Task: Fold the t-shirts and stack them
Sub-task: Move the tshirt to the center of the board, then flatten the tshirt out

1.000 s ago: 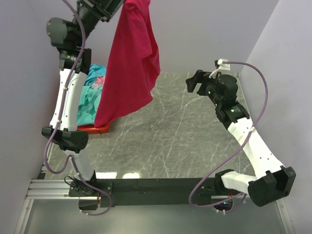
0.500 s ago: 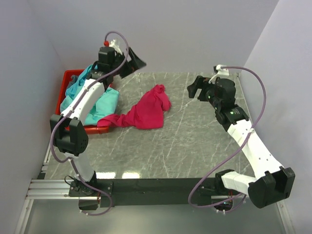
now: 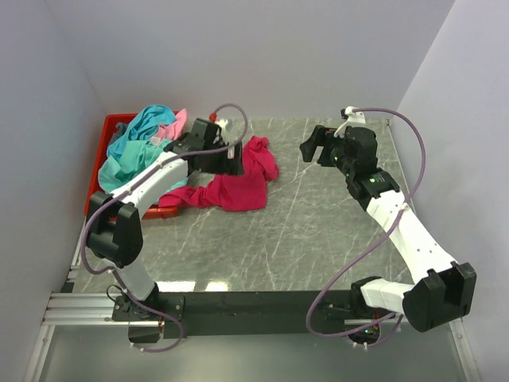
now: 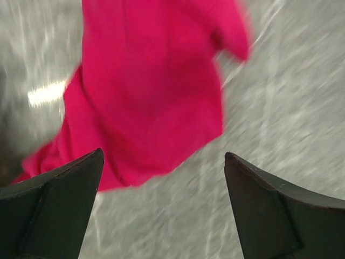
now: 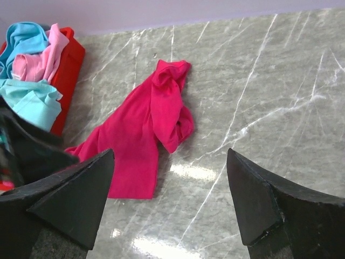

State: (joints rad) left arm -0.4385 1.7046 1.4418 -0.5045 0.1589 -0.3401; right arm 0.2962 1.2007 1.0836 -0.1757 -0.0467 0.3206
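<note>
From overhead, you see the crumpled magenta-red cloth t-shirt [image 3: 235, 188] lying loose on the grey marbled table [image 3: 318, 231]. It sits toward 10 o'clock from the table's middle, and its left tail reaches over the rim of the red plastic bin [image 3: 109, 126] at 9 o'clock. Your left gripper [image 3: 232, 159] hangs over the shirt's upper part, but that view does not show how its jaws stand. The left wrist view, though blurred, does: both fingers are spread wide with nothing between them, and the shirt is below, toward 11 o'clock. Your right gripper [image 3: 312, 146] sits at 1 o'clock, well apart from the shirt, and its wrist view shows its jaws wide and empty too. That same view shows nearly the whole shirt, one end bunched and folded over, which the left camera crops. In the bin, teal t-shirts [image 3: 131, 163] and a light pink t-shirt [image 3: 172, 122] are heaped over the rim.
</note>
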